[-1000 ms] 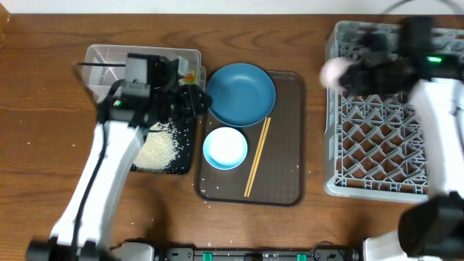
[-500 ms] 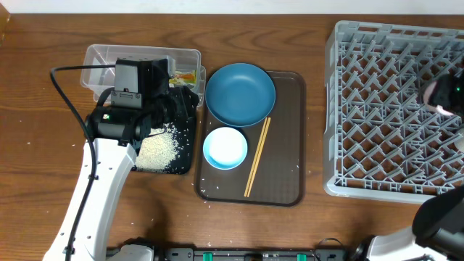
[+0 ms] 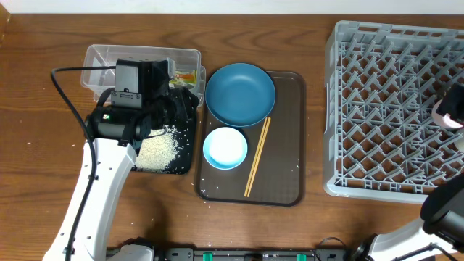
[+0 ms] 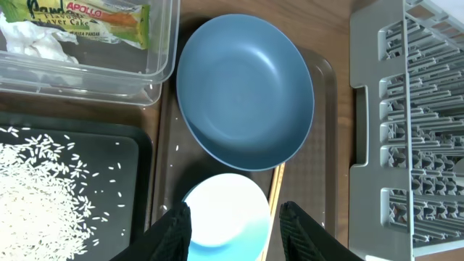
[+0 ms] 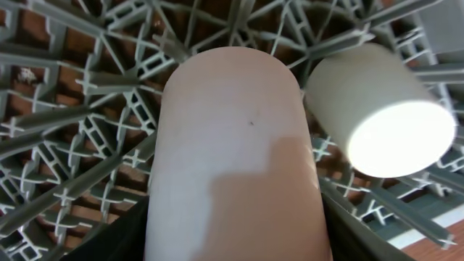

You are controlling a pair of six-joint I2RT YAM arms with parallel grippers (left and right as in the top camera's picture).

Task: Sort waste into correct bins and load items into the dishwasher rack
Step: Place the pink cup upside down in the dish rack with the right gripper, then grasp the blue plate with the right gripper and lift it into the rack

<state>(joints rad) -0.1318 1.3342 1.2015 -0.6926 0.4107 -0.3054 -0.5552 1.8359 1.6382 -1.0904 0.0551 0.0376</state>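
My left gripper (image 4: 233, 225) is open and empty, hovering above the right edge of the black tray, to the left of the small light-blue bowl (image 4: 225, 214) on the brown tray. The big dark-blue bowl (image 3: 241, 94) and the wooden chopsticks (image 3: 257, 156) lie on that tray too. My right gripper (image 5: 232, 235) is shut on a white cup (image 5: 232, 130), held over the grey dishwasher rack (image 3: 384, 109) at its right edge. A second white cup (image 5: 384, 123) stands in the rack beside it. The clear tub (image 3: 101, 58) holds the yellow-green wrapper (image 4: 87, 16) and the white tissue (image 4: 36, 43). Rice (image 3: 156, 148) lies in the black tray (image 3: 185, 156).
The brown serving tray (image 3: 283, 167) sits mid-table, with a few stray rice grains at its front left corner. The left arm (image 3: 101, 174) reaches over the black tray and tub. Bare wooden table lies between the brown tray and the rack.
My right gripper has carried the cup from the rack's far left corner across to its right edge. My left arm shifted slightly left, then stayed still.
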